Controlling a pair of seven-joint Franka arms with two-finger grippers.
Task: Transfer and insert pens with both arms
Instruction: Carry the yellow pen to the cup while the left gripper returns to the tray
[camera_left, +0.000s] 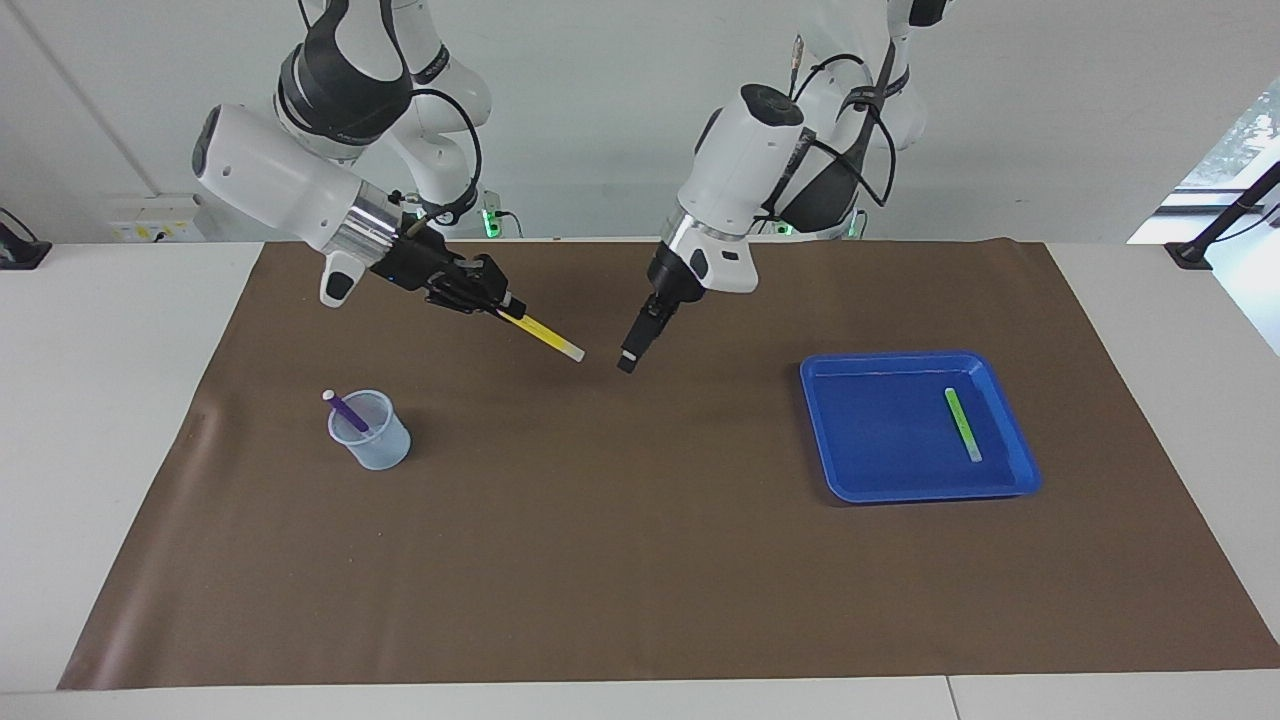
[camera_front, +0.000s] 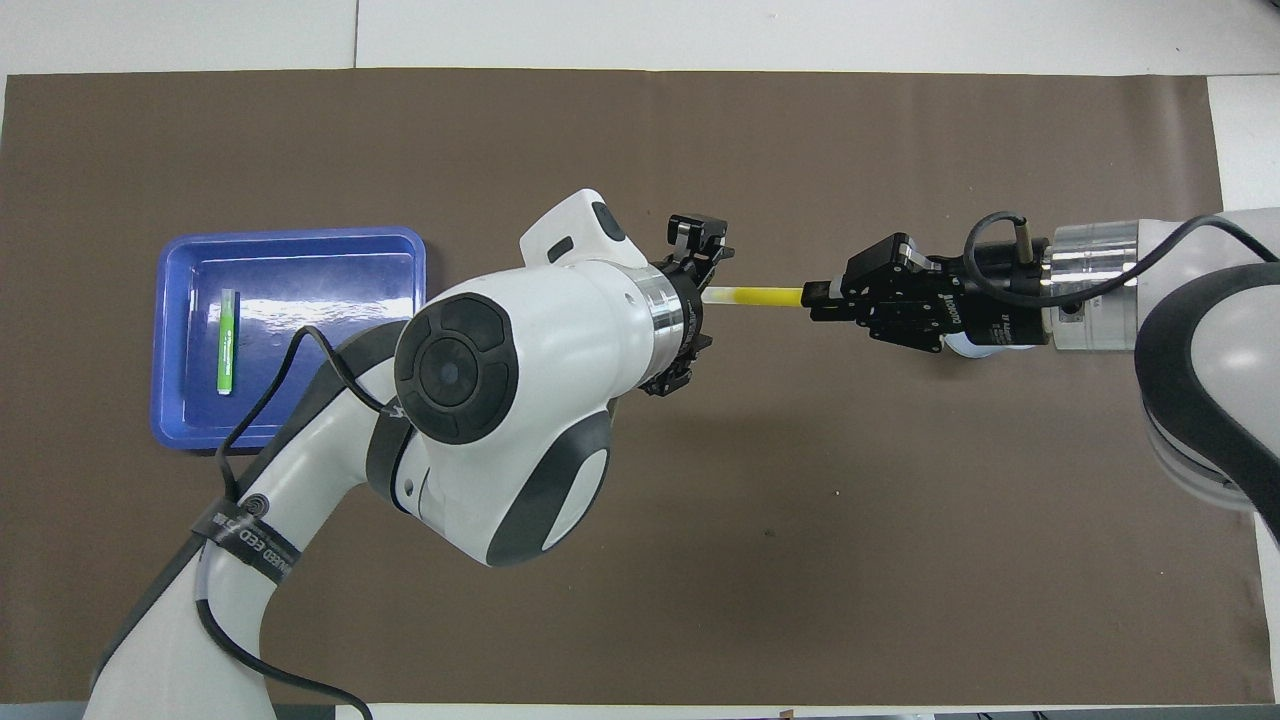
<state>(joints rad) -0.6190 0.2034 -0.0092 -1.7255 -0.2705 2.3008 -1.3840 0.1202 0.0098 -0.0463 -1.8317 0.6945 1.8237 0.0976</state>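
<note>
My right gripper (camera_left: 510, 308) is shut on one end of the yellow pen (camera_left: 548, 336) and holds it slanted in the air over the brown mat, pale cap end out. It also shows in the overhead view (camera_front: 815, 297) with the pen (camera_front: 760, 295). My left gripper (camera_left: 628, 360) hangs open just past the pen's cap end, not touching it; in the overhead view (camera_front: 690, 305) the cap end lies between its spread fingers. The purple pen (camera_left: 348, 410) stands in a clear cup (camera_left: 375, 445). The light green pen (camera_left: 963, 424) (camera_front: 228, 341) lies in the blue tray (camera_left: 880, 480).
The brown mat (camera_left: 640, 560) covers most of the white table. The blue tray (camera_front: 290, 235) sits toward the left arm's end, the cup toward the right arm's end. In the overhead view the right gripper covers the cup.
</note>
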